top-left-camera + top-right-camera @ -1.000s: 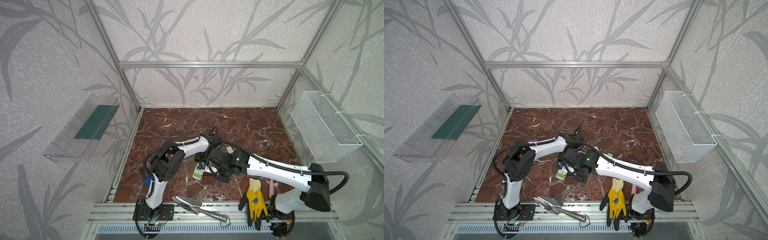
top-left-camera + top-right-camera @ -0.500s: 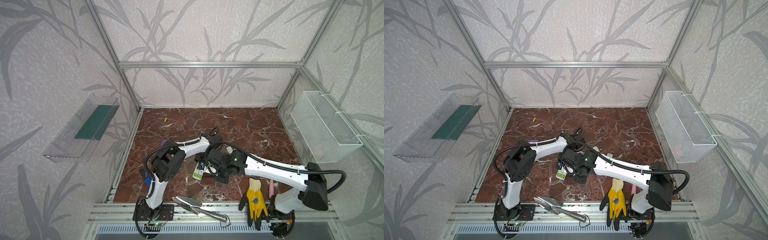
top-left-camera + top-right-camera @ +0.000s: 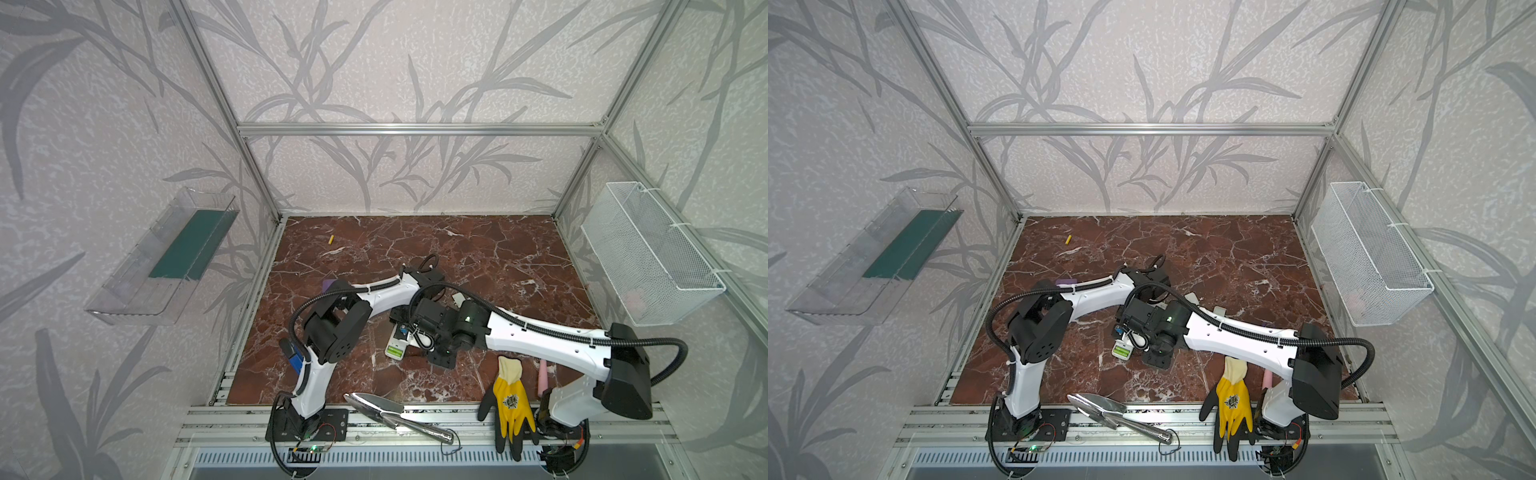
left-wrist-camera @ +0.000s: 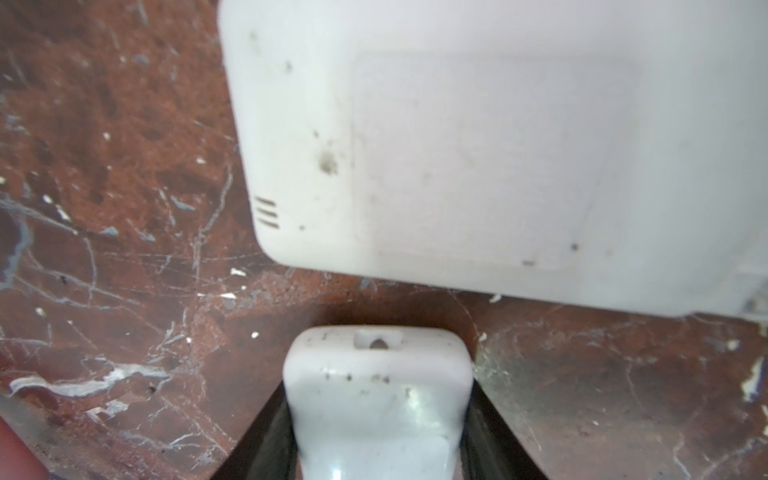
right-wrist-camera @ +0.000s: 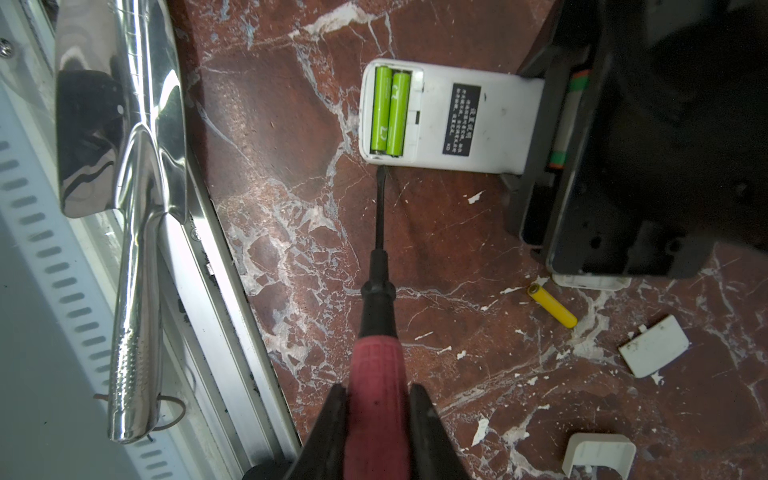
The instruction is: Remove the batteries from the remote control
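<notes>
**Green pair sitting in the open remote, screwdriver tip parked right at its rim**

The white remote control (image 5: 449, 120) lies flat on the red-brown marble worktop (image 3: 498, 249). It sits in the front half, about midway between the side edges. Its long axis runs roughly front to back, with the open battery bay at the end nearer the front edge.

The two lime green batteries (image 5: 390, 112) sit in that bay side by side. They lie crosswise, with their long axes across the remote's width, roughly parallel to the worktop's front edge.

The left gripper (image 4: 378, 395) is half closed and clamped on the remote's other end, one finger on each long side. That puts the green pair nearly a full remote length away from it.

The right gripper (image 5: 378, 392) is squeezed tight on the red ribbed handle of a black-shafted screwdriver (image 5: 380, 249). The shaft lines up with the batteries' long axis. Its tip sits at the remote's side rim, just off the end of the green pair, though actual contact is too close to call.

A loose yellow battery (image 5: 552, 305) lies at a slant on the worktop near the left gripper. A flat white battery cover (image 5: 652, 351) lies near it. A second yellow battery (image 3: 331, 239) lies well apart, toward the back left corner.

A shiny steel trowel (image 5: 124, 166) rests on the front rail. A yellow-and-black work glove (image 3: 509, 403) hangs over the front edge toward the right corner.
</notes>
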You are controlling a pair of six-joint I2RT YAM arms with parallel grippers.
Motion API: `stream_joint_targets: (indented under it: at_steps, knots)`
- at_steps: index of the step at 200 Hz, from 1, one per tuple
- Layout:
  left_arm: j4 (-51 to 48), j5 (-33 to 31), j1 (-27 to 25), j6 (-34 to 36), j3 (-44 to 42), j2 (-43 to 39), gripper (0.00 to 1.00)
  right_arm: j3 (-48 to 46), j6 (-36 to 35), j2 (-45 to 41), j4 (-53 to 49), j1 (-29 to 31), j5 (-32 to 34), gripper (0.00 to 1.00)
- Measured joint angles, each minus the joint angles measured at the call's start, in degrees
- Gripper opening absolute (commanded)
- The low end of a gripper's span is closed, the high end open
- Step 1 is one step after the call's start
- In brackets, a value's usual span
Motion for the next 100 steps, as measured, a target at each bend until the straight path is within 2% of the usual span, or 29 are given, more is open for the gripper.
stream_joint_targets:
  at_steps: [100]
  knots:
    - [0.0, -0.2, -0.1, 0.0, 0.0, 0.0, 0.01, 0.0, 1.6, -1.2, 0.2, 0.0, 0.1, 0.00]
